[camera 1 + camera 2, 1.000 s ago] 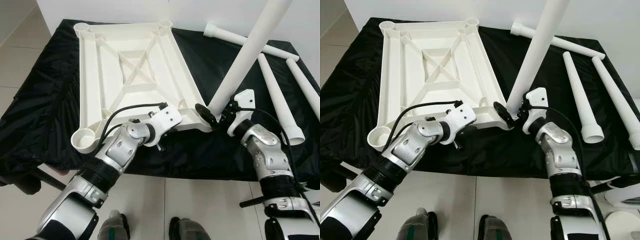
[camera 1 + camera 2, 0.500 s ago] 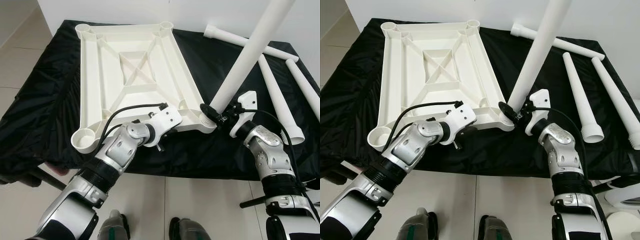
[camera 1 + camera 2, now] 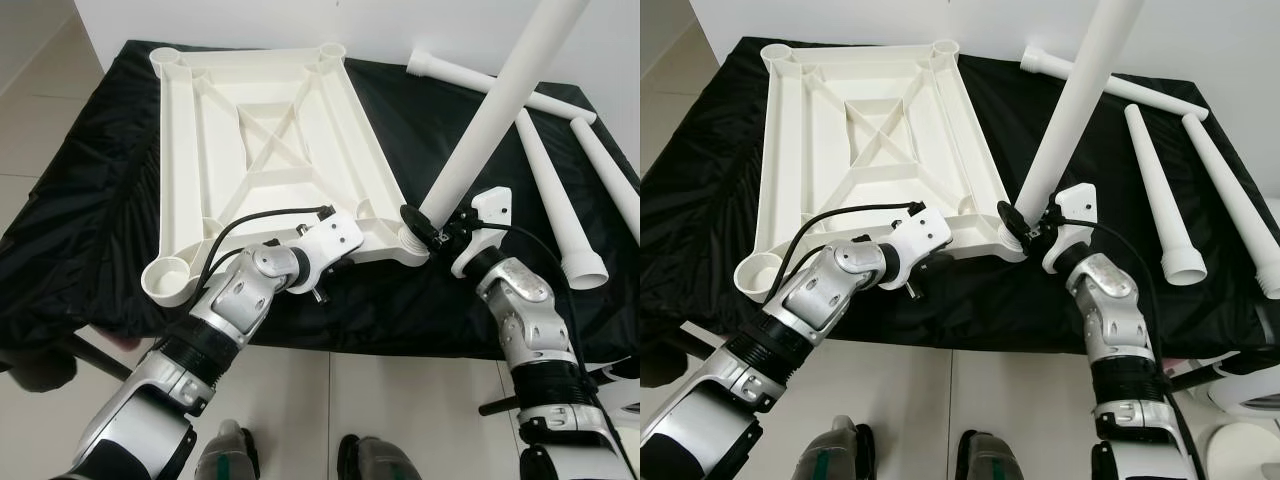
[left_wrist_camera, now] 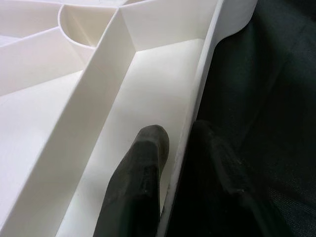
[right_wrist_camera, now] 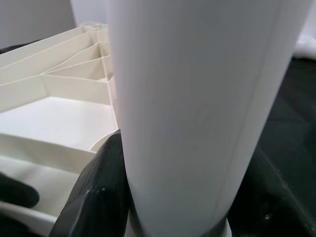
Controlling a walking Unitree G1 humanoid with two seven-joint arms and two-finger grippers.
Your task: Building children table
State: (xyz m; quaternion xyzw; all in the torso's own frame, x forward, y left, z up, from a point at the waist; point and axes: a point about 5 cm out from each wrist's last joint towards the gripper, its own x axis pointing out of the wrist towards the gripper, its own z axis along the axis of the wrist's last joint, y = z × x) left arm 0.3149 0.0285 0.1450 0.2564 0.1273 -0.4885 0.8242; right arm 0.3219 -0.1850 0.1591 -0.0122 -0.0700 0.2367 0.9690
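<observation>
A white plastic tabletop (image 3: 260, 130) lies upside down on a black-draped table, ribs facing up. My left gripper (image 4: 173, 143) is shut on its near rim, one finger inside the rim and one outside. My right gripper (image 3: 432, 226) is shut on a long white table leg (image 3: 495, 110) near its base. The leg leans up and to the right, and its foot meets the tabletop's near right corner socket (image 3: 412, 243). In the right wrist view the leg (image 5: 197, 98) stands between the black fingers (image 5: 94, 192).
Three more white legs lie on the black cloth at the right: one (image 3: 500, 85) across the back, two (image 3: 555, 205) (image 3: 610, 170) pointing toward me. An empty corner socket (image 3: 168, 275) sits at the near left. Tiled floor lies below the table's front edge.
The right gripper has shifted slightly right with the leg, bringing its foot onto the corner socket. The left gripper has kept its hold on the rim.
</observation>
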